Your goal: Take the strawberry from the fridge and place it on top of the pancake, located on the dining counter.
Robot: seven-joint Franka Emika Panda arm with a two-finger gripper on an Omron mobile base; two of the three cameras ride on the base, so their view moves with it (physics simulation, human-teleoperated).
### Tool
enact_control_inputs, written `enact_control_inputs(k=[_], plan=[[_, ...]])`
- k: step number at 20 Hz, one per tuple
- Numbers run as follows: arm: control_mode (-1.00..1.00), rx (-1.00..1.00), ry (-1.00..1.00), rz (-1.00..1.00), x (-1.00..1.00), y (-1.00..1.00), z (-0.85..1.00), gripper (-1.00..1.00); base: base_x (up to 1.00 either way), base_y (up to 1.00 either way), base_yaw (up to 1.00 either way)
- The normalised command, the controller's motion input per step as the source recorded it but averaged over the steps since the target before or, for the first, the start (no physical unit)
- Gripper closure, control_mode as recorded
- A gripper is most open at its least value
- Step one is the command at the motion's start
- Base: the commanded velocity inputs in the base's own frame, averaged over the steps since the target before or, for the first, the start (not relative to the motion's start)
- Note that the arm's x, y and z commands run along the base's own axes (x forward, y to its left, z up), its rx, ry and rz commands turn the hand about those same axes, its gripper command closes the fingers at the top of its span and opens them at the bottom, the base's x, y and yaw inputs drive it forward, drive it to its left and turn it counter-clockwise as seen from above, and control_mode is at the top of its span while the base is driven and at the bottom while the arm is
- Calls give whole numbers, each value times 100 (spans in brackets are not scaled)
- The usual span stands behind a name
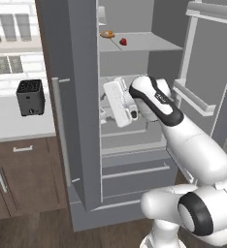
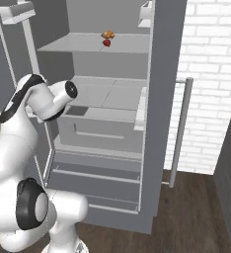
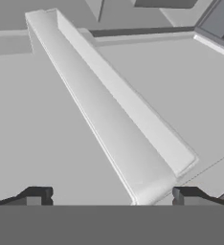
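Strawberry (image 1: 123, 42) sits on the upper shelf (image 1: 149, 43) of the open fridge (image 1: 76, 97), a tiny bright red rounded fruit, far smaller than the robot's hand. Just beside it, toward the back, lies a flatter orange-tan food item (image 1: 106, 34); from the right base view the two look as if they touch, while the left base view shows a narrow gap, so contact cannot be settled. The fruit rests near the shelf's middle rather than its front edge, so reaching it probably calls for the arm to come up and inward.

Below that shelf, the gripper (image 1: 116, 104) is by the inner side of the open left door, at the height of the lower shelf and crisper drawers (image 2: 100, 128), well under the fruit. In the hand view its two dark fingertips (image 3: 37, 195) stand wide apart at the bottom with nothing between them, so the gripper is released and empty; ahead of it runs a pale door bin (image 3: 114, 110) seen at a slant. The approach seems only begun: the hand must likely rise past the upper shelf's lip before closing in.

Both doors stand swung wide, leaving the pale grey interior exposed. Left of the fridge, a dark toaster (image 1: 30, 97) stands on the wall-side tabletop (image 1: 13, 123).
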Motion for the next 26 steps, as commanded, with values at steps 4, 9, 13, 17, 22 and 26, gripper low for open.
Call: enact_control_inputs(k=[4,9,13,17,22,26], plan=[[-100,0,-1,0,-3,39,0,-100,0,0,0],[-100,0,0,0,-9,36,-2,-100,0,0,0],[-100,0,0,0,-7,30,0,-100,0,0,0],[-100,0,-1,0,-2,3,0,-100,0,0,0],[-100,0,-4,0,0,3,0,-100,0,0,0],[-100,0,-3,0,0,0,5,-100,0,0,0]])
